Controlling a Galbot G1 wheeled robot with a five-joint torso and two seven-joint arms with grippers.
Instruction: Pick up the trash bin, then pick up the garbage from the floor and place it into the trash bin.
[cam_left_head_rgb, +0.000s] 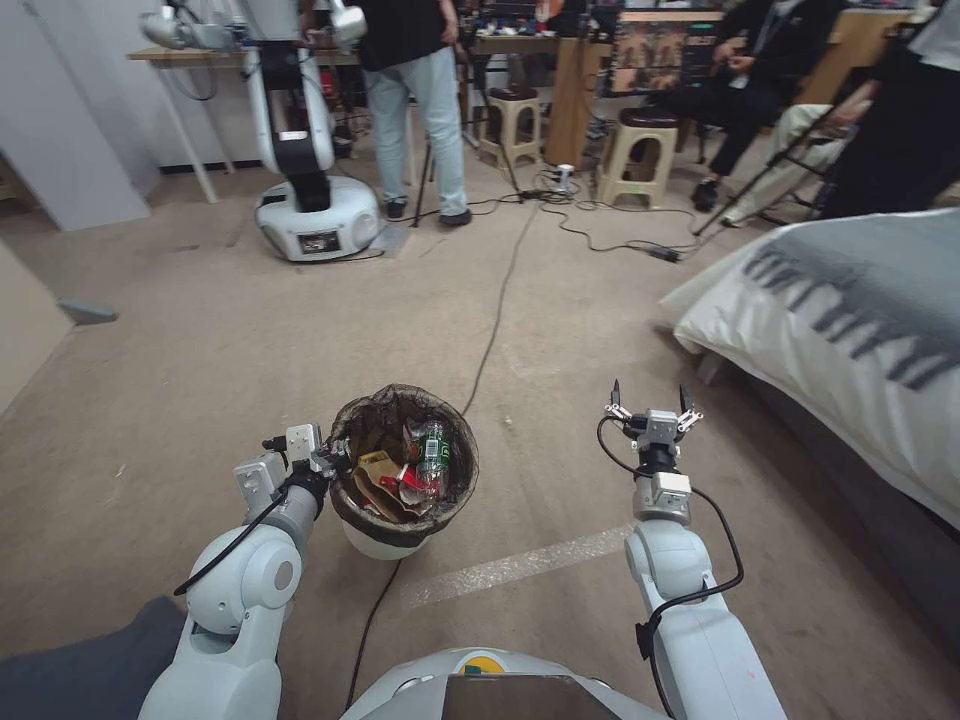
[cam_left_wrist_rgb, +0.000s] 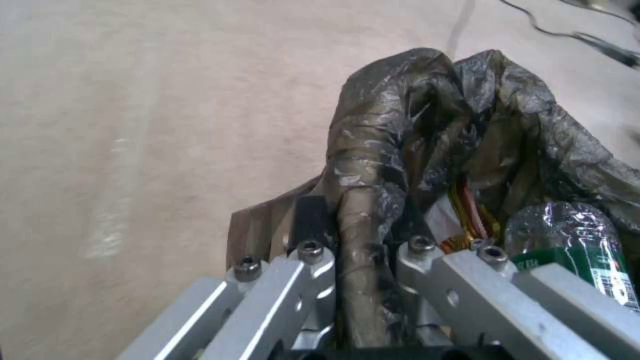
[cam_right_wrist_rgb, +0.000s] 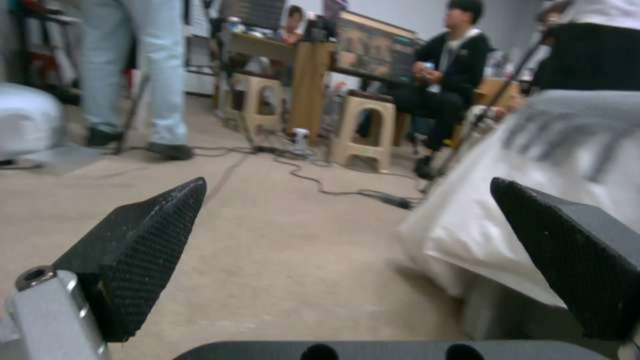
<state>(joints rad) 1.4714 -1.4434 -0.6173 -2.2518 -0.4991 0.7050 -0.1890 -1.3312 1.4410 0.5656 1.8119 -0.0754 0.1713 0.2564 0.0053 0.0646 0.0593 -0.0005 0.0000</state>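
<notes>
You have the left gripper (cam_left_head_rgb: 335, 458) clenched on the left rim of the trash bin (cam_left_head_rgb: 385, 545), keeping it carried near, garbage (cam_left_head_rgb: 405, 470) inside, while the right gripper (cam_left_head_rgb: 652, 400) waits with fingers released.

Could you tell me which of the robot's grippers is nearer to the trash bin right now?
Left. The left gripper is shut on the trash bin at its bagged rim; the right gripper hangs open and empty, well off to the bin's right.

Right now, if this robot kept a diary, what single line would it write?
left gripper: shut on small white plastic trash bin's rim, bin lifted | garbage: inside bin | right gripper: open, empty, over carpet
</notes>
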